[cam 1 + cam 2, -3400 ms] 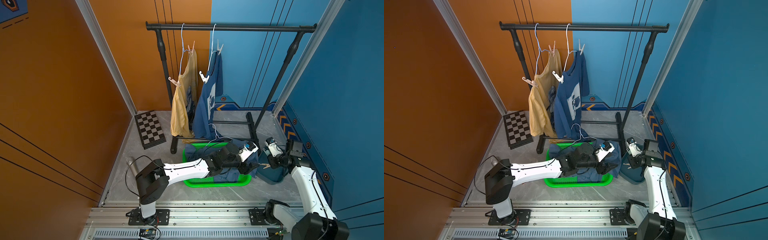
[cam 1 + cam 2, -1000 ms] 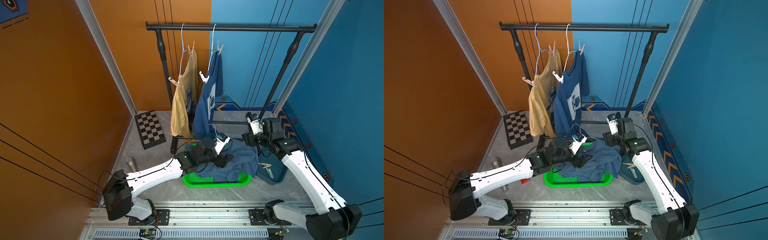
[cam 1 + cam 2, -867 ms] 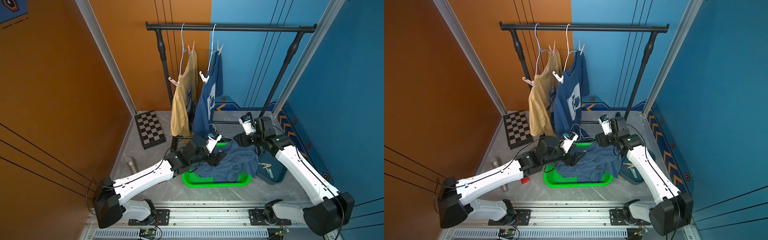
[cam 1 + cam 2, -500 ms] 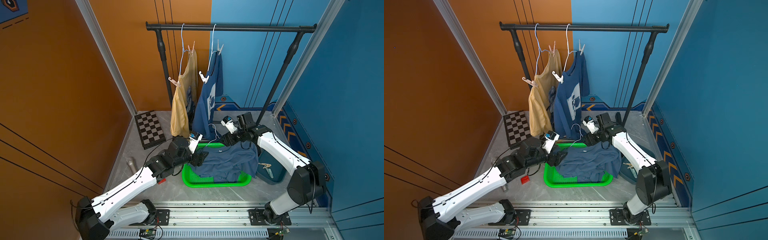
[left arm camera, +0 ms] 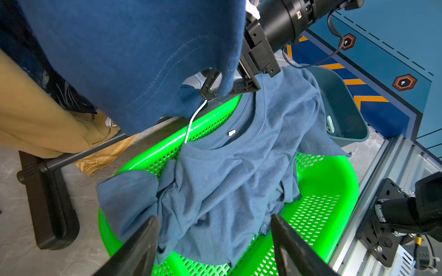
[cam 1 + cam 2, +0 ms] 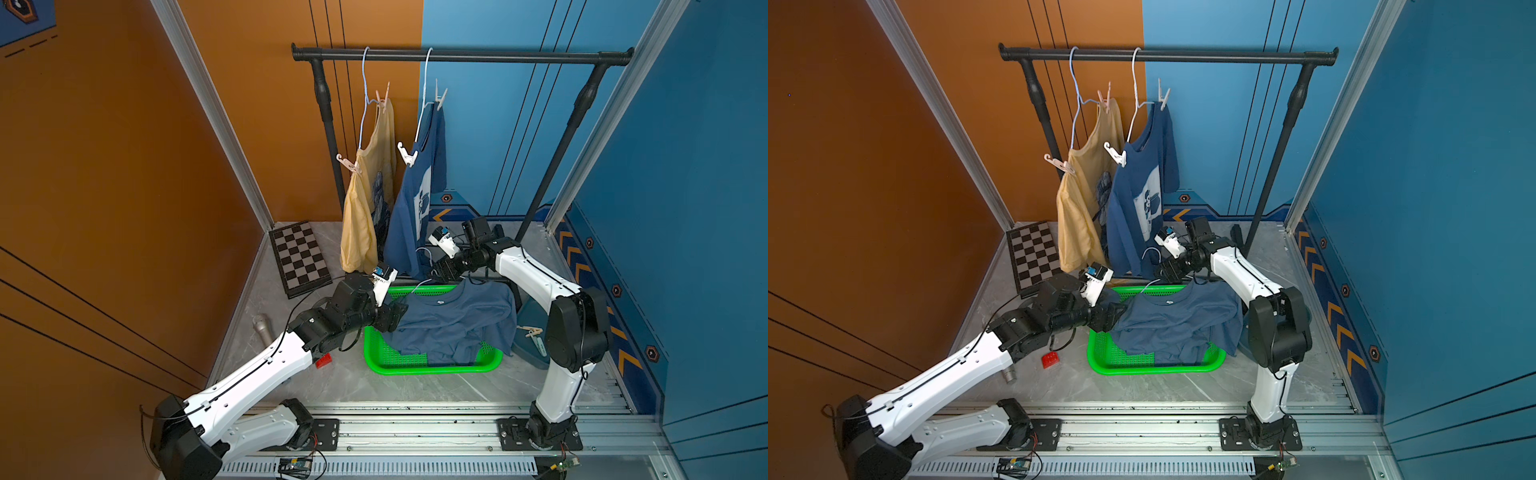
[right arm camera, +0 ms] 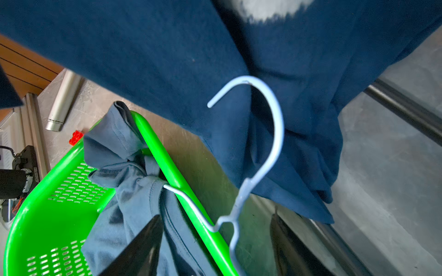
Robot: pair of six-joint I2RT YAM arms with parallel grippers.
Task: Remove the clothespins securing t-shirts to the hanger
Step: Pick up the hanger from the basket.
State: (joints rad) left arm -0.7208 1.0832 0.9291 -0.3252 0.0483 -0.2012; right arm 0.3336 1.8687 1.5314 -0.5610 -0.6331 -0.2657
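White shells and black cylindrical joints are seen on the left arm and the right arm. A thin black cable is routed along the left one. Flat black fingers are fitted on the left gripper and the right gripper.

The floor is grey stone with pale streaks. A black and white chessboard lies flat on it in the back corner by the orange wall. A green basket sits in the middle. A dark teal bin stands just beside it, on the blue wall's side. A small clothespin lies at the bin, maybe inside it. On the basket's other side lie a little red block and a silver tube. The rack's black foot stands behind the basket.
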